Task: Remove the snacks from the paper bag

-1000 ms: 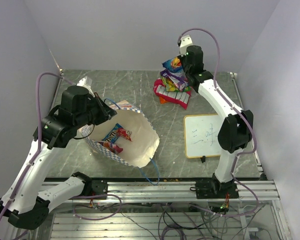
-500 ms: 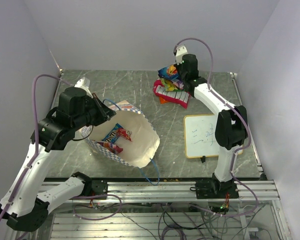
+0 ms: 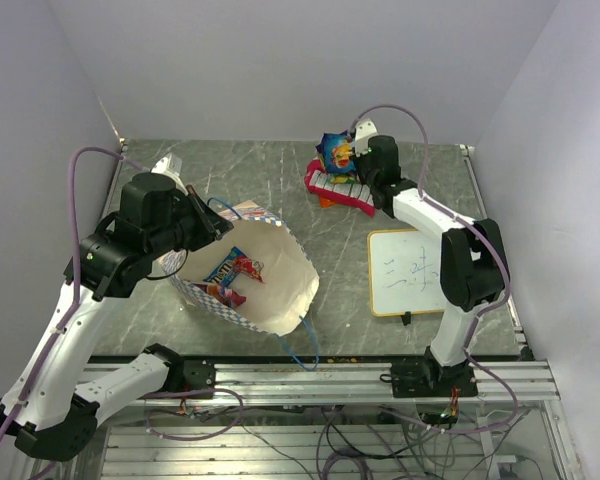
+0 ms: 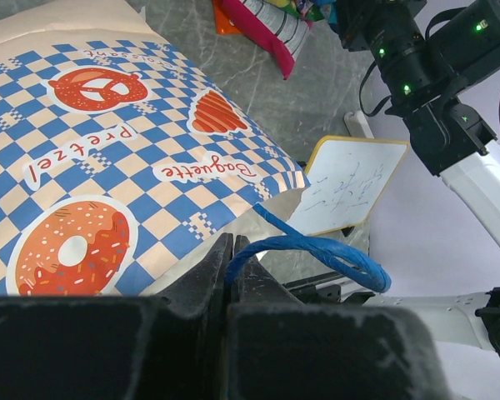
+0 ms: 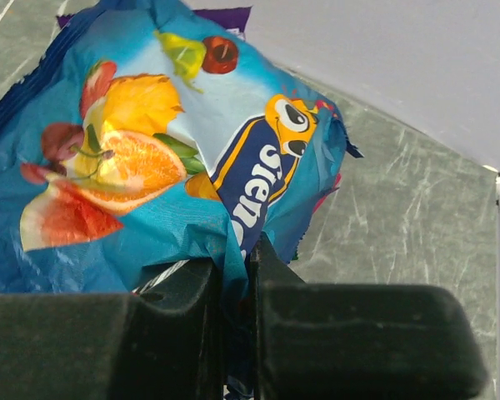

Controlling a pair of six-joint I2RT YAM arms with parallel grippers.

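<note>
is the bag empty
No, the top view shows a blue-and-red packet lying inside the open bag.

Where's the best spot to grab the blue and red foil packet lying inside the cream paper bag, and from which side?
Probably pinch the red end of the blue and red foil packet, reaching down from above through the cream paper bag's open mouth: it lies flat deep inside, with walls all around.
</note>
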